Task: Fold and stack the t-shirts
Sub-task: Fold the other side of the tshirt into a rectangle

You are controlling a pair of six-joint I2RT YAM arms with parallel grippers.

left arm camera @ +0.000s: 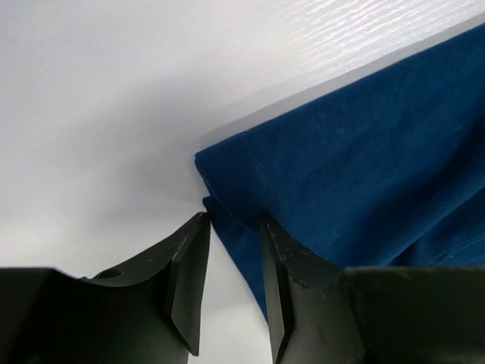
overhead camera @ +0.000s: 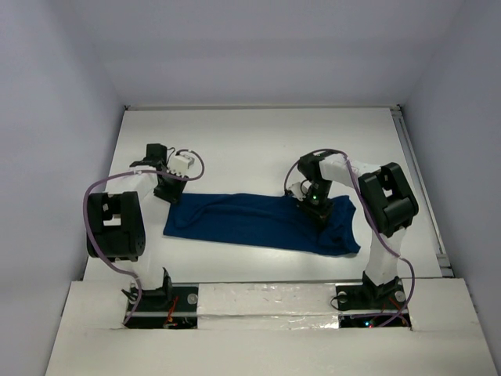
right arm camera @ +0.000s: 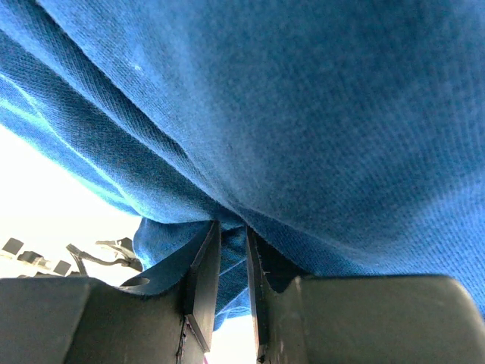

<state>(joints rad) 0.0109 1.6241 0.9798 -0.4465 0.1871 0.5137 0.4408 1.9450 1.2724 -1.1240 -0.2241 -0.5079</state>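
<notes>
The navy-blue t-shirt (overhead camera: 258, 222) lies on the white table as a long band from left to right, plain side up, with no print showing. My left gripper (overhead camera: 167, 190) is at the band's far left corner. In the left wrist view the left gripper (left arm camera: 233, 220) is open, low over the table, with the corner of the t-shirt (left arm camera: 348, 159) just between its fingertips. My right gripper (overhead camera: 317, 205) is on the band's right part. In the right wrist view the right gripper (right arm camera: 232, 227) is shut on a fold of the t-shirt (right arm camera: 303, 114), and cloth drapes over that view.
The white table (overhead camera: 250, 141) is enclosed by pale walls at the back and both sides. A metal rail (overhead camera: 419, 180) runs along its right edge. A taped ledge (overhead camera: 266, 298) with both arm bases lies at the near edge. Purple cables loop off both arms.
</notes>
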